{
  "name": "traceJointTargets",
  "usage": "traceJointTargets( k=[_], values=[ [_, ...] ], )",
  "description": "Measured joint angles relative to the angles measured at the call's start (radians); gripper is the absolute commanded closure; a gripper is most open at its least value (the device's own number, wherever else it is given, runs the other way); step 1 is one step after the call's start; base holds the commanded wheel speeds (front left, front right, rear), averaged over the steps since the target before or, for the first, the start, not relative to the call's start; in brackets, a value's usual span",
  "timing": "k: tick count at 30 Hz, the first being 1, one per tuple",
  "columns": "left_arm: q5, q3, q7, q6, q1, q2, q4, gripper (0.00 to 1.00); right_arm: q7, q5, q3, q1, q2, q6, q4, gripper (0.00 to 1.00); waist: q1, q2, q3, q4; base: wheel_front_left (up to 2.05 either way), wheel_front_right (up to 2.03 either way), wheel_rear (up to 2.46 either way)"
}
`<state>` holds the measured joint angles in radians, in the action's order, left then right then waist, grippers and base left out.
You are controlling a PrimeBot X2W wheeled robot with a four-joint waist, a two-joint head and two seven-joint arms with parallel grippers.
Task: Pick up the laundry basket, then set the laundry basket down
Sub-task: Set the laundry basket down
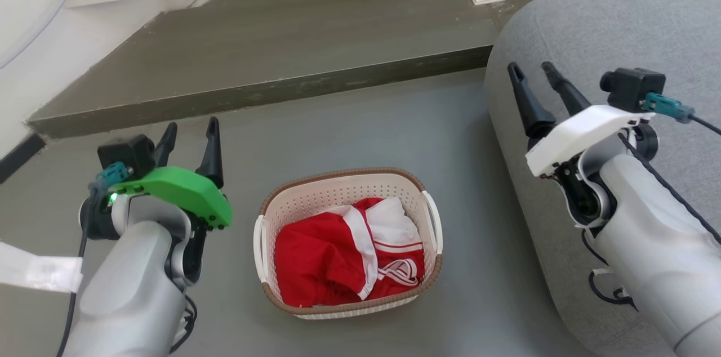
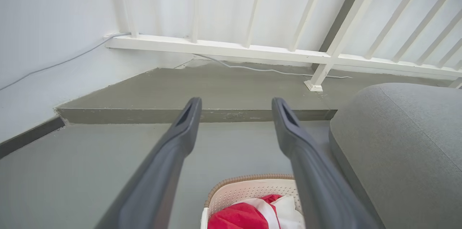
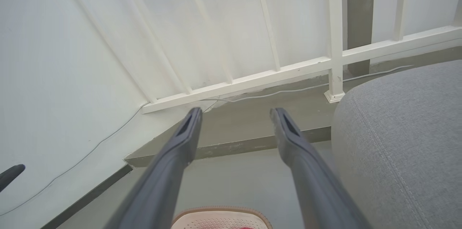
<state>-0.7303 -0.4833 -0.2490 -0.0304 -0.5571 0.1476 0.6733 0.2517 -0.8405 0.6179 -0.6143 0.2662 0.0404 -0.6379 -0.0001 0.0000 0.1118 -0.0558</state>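
Both left pincer [image 1: 192, 124] and right pincer [image 1: 529, 66] gape empty flanking the laundry basket [image 1: 338, 191], long axis perhaps crosswise.

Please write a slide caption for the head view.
Basket of red clothes untouched; left gripper and right gripper open.

No text, brand, number or sign can be read here. The nearest thing to a mark is a white looped emblem [image 1: 397, 273] on the red garment [image 1: 324, 258] lying inside the laundry basket [image 1: 332, 193], close to the basket's right wall. The cloth is folded there, and the emblem is too small and creased to make out as letters or a name.
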Motion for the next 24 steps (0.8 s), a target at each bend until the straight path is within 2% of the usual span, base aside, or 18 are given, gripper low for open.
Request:
traceJointTargets(
  k=[5,13,18,24],
  values=[
    [0.059,0.044,0.0,-0.03,0.073,0.007,-0.087,0.0,0.0,0.067,-0.067,0.059,0.007,-0.035,0.109,0.0,0.0,0.0,-0.009,0.001,0.0,0.0,0.0],
    [0.09,0.128,-0.002,-0.036,0.178,-0.012,-0.208,0.0,0.0,0.184,-0.141,0.177,0.016,-0.083,0.246,0.0,0.0,0.0,-0.011,0.008,0.0,0.0,0.0],
    [0.153,0.173,-0.003,-0.046,0.22,-0.011,-0.286,0.0,0.0,0.225,-0.204,0.258,0.012,-0.113,0.311,0.0,0.0,0.0,-0.014,0.013,0.0,0.0,0.0],
    [0.21,0.201,-0.003,-0.046,0.274,-0.019,-0.358,0.0,0.0,0.259,-0.224,0.331,0.0,-0.113,0.358,0.0,0.0,0.0,-0.021,0.02,0.0,0.0,0.0]
  ],
)
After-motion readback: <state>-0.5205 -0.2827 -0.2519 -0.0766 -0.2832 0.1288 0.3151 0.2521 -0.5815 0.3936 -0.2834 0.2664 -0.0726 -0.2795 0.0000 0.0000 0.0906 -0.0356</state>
